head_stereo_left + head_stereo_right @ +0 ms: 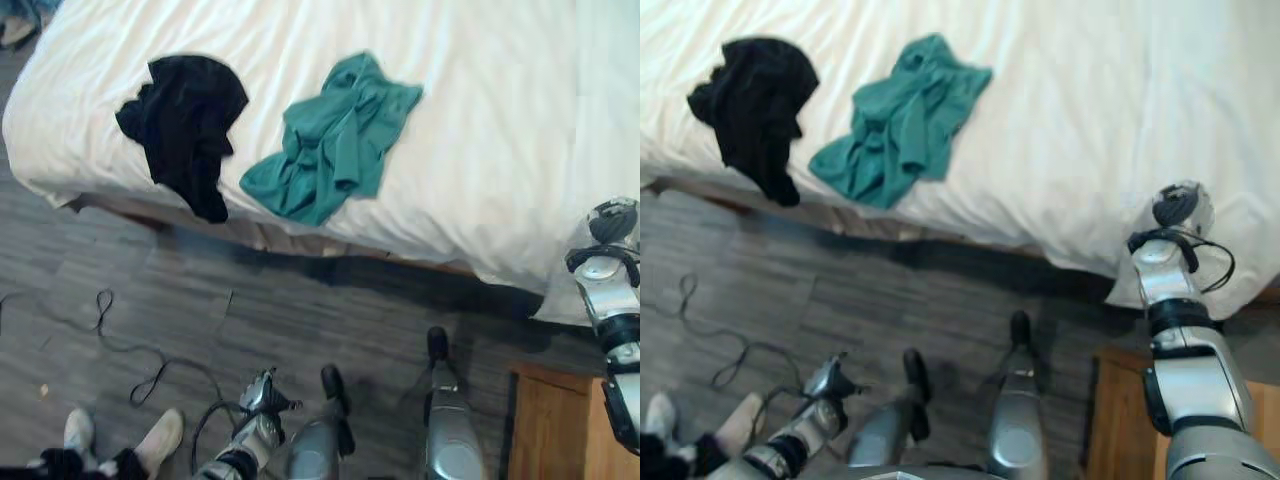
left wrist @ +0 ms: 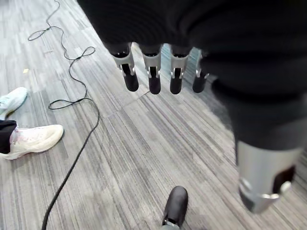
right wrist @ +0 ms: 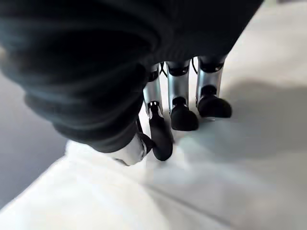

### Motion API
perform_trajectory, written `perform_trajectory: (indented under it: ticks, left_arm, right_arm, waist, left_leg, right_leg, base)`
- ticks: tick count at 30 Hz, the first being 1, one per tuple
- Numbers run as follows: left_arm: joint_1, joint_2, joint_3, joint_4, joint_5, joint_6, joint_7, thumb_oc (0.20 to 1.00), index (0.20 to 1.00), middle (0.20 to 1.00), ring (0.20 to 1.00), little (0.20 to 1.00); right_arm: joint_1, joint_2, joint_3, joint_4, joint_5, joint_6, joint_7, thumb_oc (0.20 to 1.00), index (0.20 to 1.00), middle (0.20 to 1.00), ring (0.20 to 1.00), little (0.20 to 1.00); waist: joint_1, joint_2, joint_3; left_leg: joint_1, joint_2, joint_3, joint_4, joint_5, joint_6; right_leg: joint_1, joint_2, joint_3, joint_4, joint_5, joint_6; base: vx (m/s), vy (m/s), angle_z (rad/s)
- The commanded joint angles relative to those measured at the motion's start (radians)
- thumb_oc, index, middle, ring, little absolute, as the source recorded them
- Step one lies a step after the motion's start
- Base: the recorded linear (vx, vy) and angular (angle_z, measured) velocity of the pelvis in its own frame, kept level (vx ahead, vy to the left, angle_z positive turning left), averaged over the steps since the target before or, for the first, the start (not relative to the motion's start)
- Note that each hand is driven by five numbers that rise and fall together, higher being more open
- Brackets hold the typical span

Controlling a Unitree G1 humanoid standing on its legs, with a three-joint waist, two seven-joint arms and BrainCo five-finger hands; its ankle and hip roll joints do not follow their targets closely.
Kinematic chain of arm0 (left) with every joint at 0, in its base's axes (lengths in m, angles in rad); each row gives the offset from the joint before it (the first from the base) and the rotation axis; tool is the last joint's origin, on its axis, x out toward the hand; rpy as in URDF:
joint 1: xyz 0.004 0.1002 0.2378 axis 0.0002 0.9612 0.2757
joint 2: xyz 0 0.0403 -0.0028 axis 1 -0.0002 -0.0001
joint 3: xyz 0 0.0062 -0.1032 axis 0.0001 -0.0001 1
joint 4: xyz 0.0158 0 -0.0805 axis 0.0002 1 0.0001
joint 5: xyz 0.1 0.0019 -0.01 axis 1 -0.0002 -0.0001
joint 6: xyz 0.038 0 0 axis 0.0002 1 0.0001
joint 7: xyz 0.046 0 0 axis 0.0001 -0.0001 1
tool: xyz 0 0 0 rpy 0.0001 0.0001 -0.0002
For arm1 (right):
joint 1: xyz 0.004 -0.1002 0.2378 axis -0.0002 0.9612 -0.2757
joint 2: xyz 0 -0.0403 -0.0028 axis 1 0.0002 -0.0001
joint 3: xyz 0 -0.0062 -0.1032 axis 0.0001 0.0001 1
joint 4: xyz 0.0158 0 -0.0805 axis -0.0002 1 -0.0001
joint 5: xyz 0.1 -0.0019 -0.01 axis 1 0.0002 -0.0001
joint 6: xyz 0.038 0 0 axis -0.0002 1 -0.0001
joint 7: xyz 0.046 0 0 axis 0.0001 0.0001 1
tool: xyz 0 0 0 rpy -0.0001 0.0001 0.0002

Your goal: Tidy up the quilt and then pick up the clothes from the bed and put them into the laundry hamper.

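The wide bed under its smooth white quilt (image 1: 480, 150) is stretching across the upper part of the head views, and two garments are lying on it near the edge facing the robot. The crumpled black garment (image 1: 185, 125) is sitting toward the left, with one end drooping over the quilt's edge. The crumpled teal green garment (image 1: 335, 140) is resting just to its right, apart from it, spread in loose folds fully on the quilt.

The right hand (image 3: 182, 112) is hovering at the right side, at the hanging edge of the quilt; in its own wrist view the fingers (image 3: 213, 103) are pointing down with their dark tips on or just above the white fabric, curled nearly closed, and I cannot tell for sure whether they are gripping any cloth. The right forearm is rising in front of the quilt's draped side, beside a brown wooden piece of furniture (image 1: 555, 425) at the lower right.

The left hand (image 2: 153, 72) is hanging low over the grey striped plank floor (image 2: 144, 143), well away from the bed, its fingers (image 2: 129, 72) relaxed and roughly straight, holding nothing. A person's white sneakers (image 2: 29, 139) are standing on the floor at the left, close to that hand's side.
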Motion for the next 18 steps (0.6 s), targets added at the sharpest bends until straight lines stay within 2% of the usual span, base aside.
perform_trajectory:
  ticks: [1, 2, 3, 4, 5, 6, 7, 8, 12, 13, 14, 16, 17, 18]
  left_arm:
    - [-0.06, 0.038, 0.001, 0.029, -0.05, -0.007, 0.044, 1.0, 1.0, 1.0, 1.0, 1.0]
    - [-0.067, 0.035, 0.0, 0.035, -0.042, 0.0, 0.047, 1.0, 1.0, 1.0, 1.0, 1.0]
    - [-0.067, 0.036, 0.0, 0.035, -0.042, 0.0, 0.047, 1.0, 1.0, 1.0, 1.0, 1.0]
    - [-0.07, 0.032, 0.001, 0.044, -0.033, 0.01, 0.056, 1.0, 1.0, 1.0, 1.0, 1.0]
    - [-0.063, 0.015, 0.002, 0.061, -0.01, 0.029, 0.057, 1.0, 1.0, 1.0, 1.0, 1.0]
    - [-0.062, 0.016, 0.001, 0.061, -0.01, 0.029, 0.057, 1.0, 1.0, 1.0, 1.0, 1.0]
    - [-0.055, 0.006, 0.004, 0.071, 0.003, 0.034, 0.055, 1.0, 1.0, 1.0, 1.0, 1.0]
    - [-0.041, -0.002, -0.001, 0.085, 0.039, 0.044, 0.046, 1.0, 1.0, 1.0, 1.0, 1.0]
    - [-0.017, 0.006, -0.001, 0.089, 0.082, 0.046, 0.023, 1.0, 1.0, 1.0, 1.0, 1.0]
    - [-0.016, 0.009, -0.002, 0.089, 0.09, 0.043, 0.016, 1.0, 1.0, 1.0, 1.0, 1.0]
    - [-0.019, 0.013, -0.008, 0.088, 0.097, 0.039, 0.007, 1.0, 1.0, 1.0, 1.0, 1.0]
    - [-0.024, 0.027, -0.014, 0.087, 0.107, 0.034, -0.016, 1.0, 1.0, 1.0, 1.0, 1.0]
    - [-0.029, 0.037, -0.018, 0.087, 0.116, 0.03, -0.029, 1.0, 1.0, 1.0, 1.0, 1.0]
    - [-0.03, 0.057, -0.02, 0.089, 0.126, 0.027, -0.054, 1.0, 1.0, 1.0, 1.0, 1.0]
  right_arm:
    - [0.044, 0.06, -0.001, 0.147, 0.122, 0.005, 0.04, 0.2, 0.2, 0.2, 0.2, 0.2]
    - [0.09, 0.098, -0.028, 0.17, 0.148, 0.006, 0.038, 0.2, 0.2, 0.2, 0.2, 0.2]
    - [0.091, 0.099, -0.029, 0.169, 0.148, 0.007, 0.038, 0.2, 0.2, 0.2, 0.2, 0.2]
    - [0.143, 0.138, -0.068, 0.168, 0.189, 0.003, 0.029, 0.2, 0.2, 0.2, 0.2, 0.2]
    - [0.249, 0.224, -0.127, 0.143, 0.251, -0.011, 0.016, 0.2, 0.2, 0.2, 0.2, 0.2]
    - [0.252, 0.225, -0.128, 0.14, 0.25, -0.009, 0.015, 0.2, 0.2, 0.2, 0.2, 0.2]
    - [0.308, 0.265, -0.153, 0.14, 0.271, -0.017, 0.017, 0.2, 0.2, 0.2, 0.2, 0.2]
    - [0.405, 0.323, -0.162, 0.152, 0.261, -0.016, 0.045, 0.2, 0.2, 0.2, 0.2, 0.2]
    - [0.525, 0.39, -0.14, 0.197, 0.201, 0.005, 0.098, 0.2, 0.2, 0.2, 0.2, 0.2]
    - [0.553, 0.404, -0.132, 0.225, 0.177, 0.014, 0.116, 0.335, 0.335, 0.335, 0.335, 0.335]
    - [0.575, 0.416, -0.12, 0.249, 0.149, 0.024, 0.139, 1.0, 1.0, 1.0, 1.0, 1.0]
    - [0.606, 0.431, -0.084, 0.274, 0.108, 0.038, 0.173, 1.0, 1.0, 1.0, 1.0, 1.0]
    - [0.62, 0.437, -0.071, 0.29, 0.094, 0.041, 0.193, 1.0, 1.0, 1.0, 1.0, 1.0]
    - [0.641, 0.451, -0.041, 0.31, 0.073, 0.036, 0.223, 1.0, 1.0, 1.0, 1.0, 1.0]
  waist:
    - [-0.005, -0.045, 0.029]
    - [-0.009, -0.047, 0.031]
    - [-0.007, -0.047, 0.028]
    - [-0.011, -0.05, 0.028]
    - [-0.025, -0.055, 0.027]
    - [-0.023, -0.056, 0.023]
    - [-0.03, -0.06, 0.018]
    - [-0.046, -0.074, -0.003]
    - [-0.063, -0.1, -0.044]
    - [-0.069, -0.105, -0.055]
    - [-0.076, -0.113, -0.064]
    - [-0.089, -0.123, -0.072]
    - [-0.09, -0.123, -0.071]
    - [-0.097, -0.116, -0.076]
  left_leg:
    - [-0.034, 0.048, -0.008, 0.187, -0.16, -0.03]
    - [-0.036, 0.05, -0.012, 0.2, -0.168, -0.027]
    - [-0.04, 0.05, -0.012, 0.2, -0.165, -0.027]
    - [-0.038, 0.051, -0.014, 0.207, -0.171, -0.025]
    - [-0.022, 0.047, -0.016, 0.209, -0.188, -0.02]
    - [-0.025, 0.047, -0.014, 0.206, -0.184, -0.02]
    - [-0.015, 0.043, -0.012, 0.201, -0.191, -0.018]
    - [0.015, 0.031, -0.008, 0.188, -0.208, -0.008]
    - [0.077, -0.001, 0.012, 0.132, -0.207, 0.012]
    - [0.098, -0.011, 0.015, 0.106, -0.206, 0.018]
    - [0.117, -0.021, 0.021, 0.075, -0.2, 0.021]
    - [0.15, -0.023, 0.032, 0.03, -0.186, 0.027]
    - [0.161, -0.018, 0.039, 0.015, -0.178, 0.028]
    - [0.168, -0.002, 0.05, 0.008, -0.16, 0.035]
  right_leg:
    - [-0.037, -0.028, 0.033, 0.262, -0.322, 0.056]
    - [-0.036, -0.027, 0.03, 0.268, -0.325, 0.054]
    - [-0.038, -0.027, 0.03, 0.265, -0.321, 0.053]
    - [-0.036, -0.026, 0.029, 0.267, -0.321, 0.053]
    - [-0.018, -0.028, 0.025, 0.256, -0.322, 0.054]
    - [-0.021, -0.027, 0.026, 0.251, -0.316, 0.053]
    - [-0.005, -0.03, 0.022, 0.234, -0.31, 0.056]
    - [0.035, -0.035, 0.017, 0.192, -0.293, 0.066]
    - [0.075, -0.053, 0.017, 0.144, -0.246, 0.089]
    - [0.084, -0.059, 0.018, 0.14, -0.235, 0.1]
    - [0.086, -0.065, 0.022, 0.143, -0.216, 0.118]
    - [0.078, -0.056, 0.028, 0.165, -0.215, 0.129]
    - [0.075, -0.044, 0.024, 0.198, -0.235, 0.125]
    - [0.082, 0.035, 0.018, 0.331, -0.311, 0.098]
  base:
    - [-0.03, -0.029, -0.01]
    - [0.0, 0.0, 0.0]
    - [-0.01, 0.005, 0.06]
    - [0.03, 0.058, 0.08]
    - [0.03, 0.058, 0.17]
    - [0.04, 0.096, 0.21]
    - [0.07, 0.135, 0.16]
    - [0.1, 0.19, 0.07]
    - [0.07, 0.159, -0.07]
    - [0.02, 0.132, 0.0]
    - [0.02, 0.182, -0.05]
    - [-0.03, 0.145, -0.21]
    - [-0.15, 0.134, -0.26]
    - [-0.17, 0.113, -0.2]
